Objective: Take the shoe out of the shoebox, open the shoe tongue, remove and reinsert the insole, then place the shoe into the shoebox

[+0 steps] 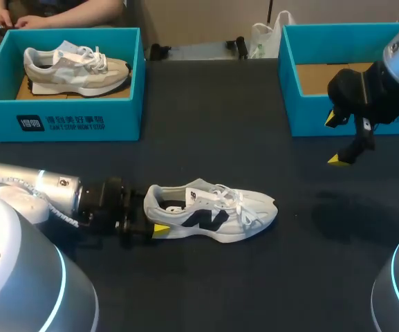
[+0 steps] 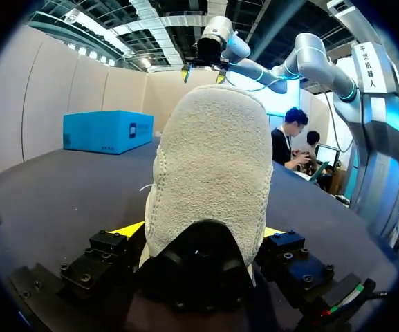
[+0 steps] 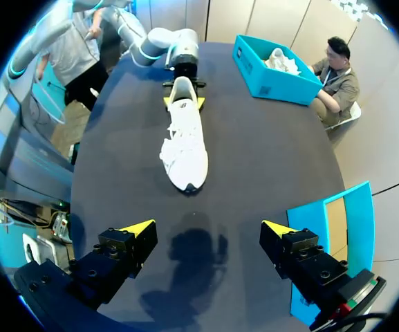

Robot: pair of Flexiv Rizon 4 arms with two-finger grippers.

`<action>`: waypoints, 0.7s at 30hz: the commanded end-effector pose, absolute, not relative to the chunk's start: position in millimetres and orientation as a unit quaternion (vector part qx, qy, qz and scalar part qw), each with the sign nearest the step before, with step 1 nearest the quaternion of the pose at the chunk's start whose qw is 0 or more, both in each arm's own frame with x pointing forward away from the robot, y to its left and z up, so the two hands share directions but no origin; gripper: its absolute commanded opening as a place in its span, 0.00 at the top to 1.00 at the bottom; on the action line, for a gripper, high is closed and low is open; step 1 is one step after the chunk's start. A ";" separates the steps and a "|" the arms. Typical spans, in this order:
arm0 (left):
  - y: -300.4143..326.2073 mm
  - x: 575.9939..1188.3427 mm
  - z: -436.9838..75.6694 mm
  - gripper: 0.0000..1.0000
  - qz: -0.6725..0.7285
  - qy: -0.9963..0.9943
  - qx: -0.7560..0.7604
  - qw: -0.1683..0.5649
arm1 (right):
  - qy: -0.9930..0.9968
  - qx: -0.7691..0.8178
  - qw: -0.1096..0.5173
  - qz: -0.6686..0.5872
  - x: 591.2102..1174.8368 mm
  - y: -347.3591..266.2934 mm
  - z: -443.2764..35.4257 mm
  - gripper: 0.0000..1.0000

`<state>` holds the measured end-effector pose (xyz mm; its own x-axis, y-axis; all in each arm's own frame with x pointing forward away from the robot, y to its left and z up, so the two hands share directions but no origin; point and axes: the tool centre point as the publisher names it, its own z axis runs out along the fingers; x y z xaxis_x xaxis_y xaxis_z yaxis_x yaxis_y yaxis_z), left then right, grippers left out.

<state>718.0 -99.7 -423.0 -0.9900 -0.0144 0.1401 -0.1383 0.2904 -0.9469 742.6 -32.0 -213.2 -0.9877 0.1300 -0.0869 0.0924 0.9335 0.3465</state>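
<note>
White shoe stands on the bench, its heel pinched from both sides by our left pincer; our right pincer hangs spread above the bench. We judge the shoe light, its upper and tongue soft, and its heel and sole firmest, so we hold it there.

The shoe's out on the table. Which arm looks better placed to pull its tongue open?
Probably the right. The right gripper is open and empty, hovering above the table beyond the white shoe's toe. The left gripper clamps the heel, steadying it.
</note>
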 end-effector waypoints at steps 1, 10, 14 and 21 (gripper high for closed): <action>-99.4 718.8 -423.0 1.00 0.592 -0.803 0.048 0.053 | 0.982 0.057 0.055 0.173 742.2 -32.0 -214.4 0.00; -99.4 718.8 -423.0 1.00 0.592 -0.803 0.048 0.053 | 0.982 0.057 0.055 0.173 742.2 -32.0 -214.4 0.00; -99.4 718.8 -423.0 1.00 0.592 -0.803 0.048 0.053 | 0.974 0.129 0.034 0.181 737.9 -16.5 -223.4 0.00; -99.4 718.8 -423.0 1.00 0.592 -0.803 0.048 0.053 | 0.940 0.290 0.022 0.176 727.7 13.0 -225.6 0.00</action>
